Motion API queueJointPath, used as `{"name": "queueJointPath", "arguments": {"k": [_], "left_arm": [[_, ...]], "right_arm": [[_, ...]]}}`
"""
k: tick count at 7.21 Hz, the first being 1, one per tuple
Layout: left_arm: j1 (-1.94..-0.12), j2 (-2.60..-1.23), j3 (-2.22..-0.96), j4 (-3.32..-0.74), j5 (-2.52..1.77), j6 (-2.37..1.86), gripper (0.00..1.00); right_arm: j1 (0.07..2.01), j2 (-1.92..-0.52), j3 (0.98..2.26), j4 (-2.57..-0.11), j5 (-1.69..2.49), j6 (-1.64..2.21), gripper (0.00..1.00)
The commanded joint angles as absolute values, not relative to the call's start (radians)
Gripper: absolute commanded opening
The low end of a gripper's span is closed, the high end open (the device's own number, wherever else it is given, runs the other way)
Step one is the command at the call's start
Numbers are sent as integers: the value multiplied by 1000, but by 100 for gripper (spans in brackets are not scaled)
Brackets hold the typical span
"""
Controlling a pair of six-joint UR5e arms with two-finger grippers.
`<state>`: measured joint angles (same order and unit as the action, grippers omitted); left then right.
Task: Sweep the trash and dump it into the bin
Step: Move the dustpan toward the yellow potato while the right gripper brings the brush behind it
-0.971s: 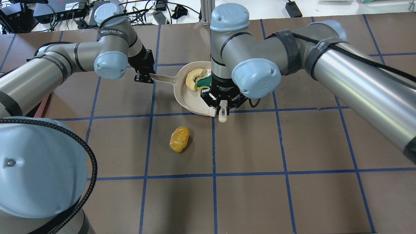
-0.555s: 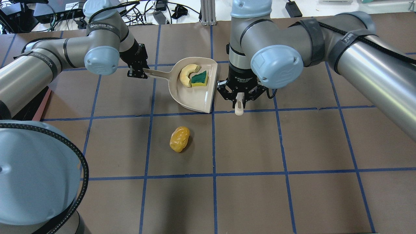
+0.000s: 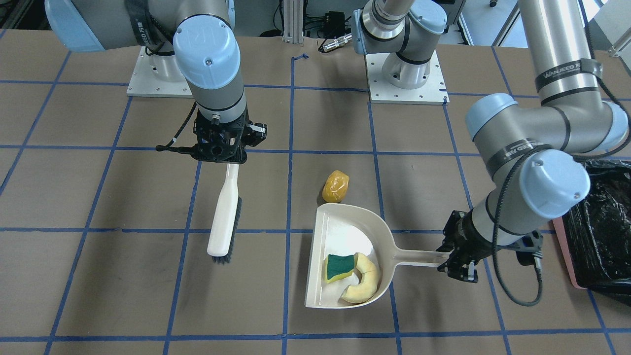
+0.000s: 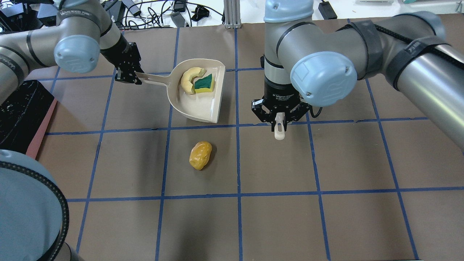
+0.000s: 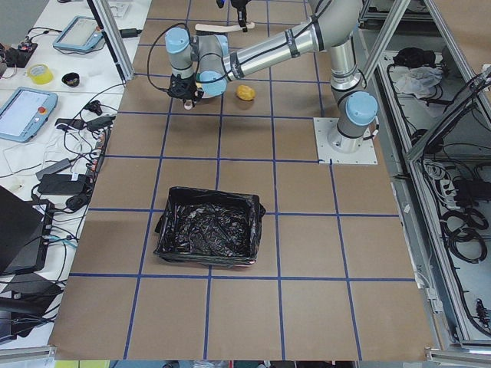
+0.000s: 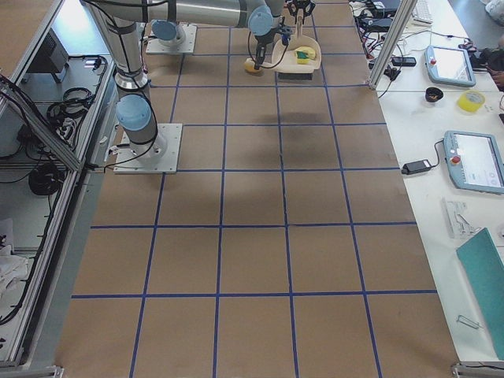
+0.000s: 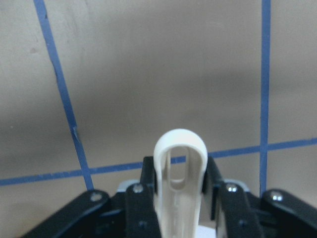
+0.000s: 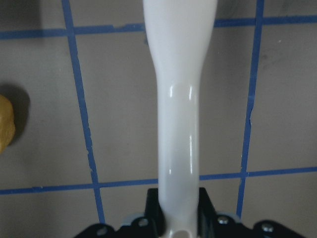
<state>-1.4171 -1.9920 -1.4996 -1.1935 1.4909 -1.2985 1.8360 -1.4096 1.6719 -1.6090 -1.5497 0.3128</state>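
My left gripper (image 4: 128, 77) is shut on the handle (image 7: 179, 173) of the beige dustpan (image 4: 199, 107), which also shows in the front view (image 3: 345, 229). In the pan lie the yellow sponge with green backing (image 4: 203, 83) and the pale crescent slice (image 4: 188, 78). The glossy orange-yellow lump (image 4: 200, 155) lies on the table outside the pan, just off its open edge (image 3: 335, 186). My right gripper (image 4: 279, 125) is shut on the white brush (image 3: 223, 217), to the right of the pan. The pink-sided bin with its black bag (image 4: 18, 108) stands at the far left.
The brown table (image 4: 275, 217) carries a grid of blue tape lines. The brush's handle (image 8: 178, 99) runs down the middle of the right wrist view, with the lump (image 8: 5, 129) at its left edge. Cables and electronics (image 4: 152, 14) lie beyond the table's far edge.
My left arm has carried the dustpan, with sponge and slice in it, leftward toward the bin. My right gripper has moved the brush right and off the pan. The lump has not moved.
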Motion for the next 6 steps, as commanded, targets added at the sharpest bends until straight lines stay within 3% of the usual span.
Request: {"name": "queueJointPath", "arguments": {"k": [1, 3, 6], "left_arm": [[-1333, -1904, -1514, -1259, 1518, -1266, 0], [-1263, -1850, -1572, -1298, 1523, -1174, 0], [-1206, -1743, -1782, -1247, 1548, -1134, 0]], "right_arm": [[1847, -1440, 1791, -1614, -1517, 319, 4], [1932, -1451, 1839, -1630, -1514, 398, 4], [2069, -1413, 1879, -1716, -1446, 512, 4]]}}
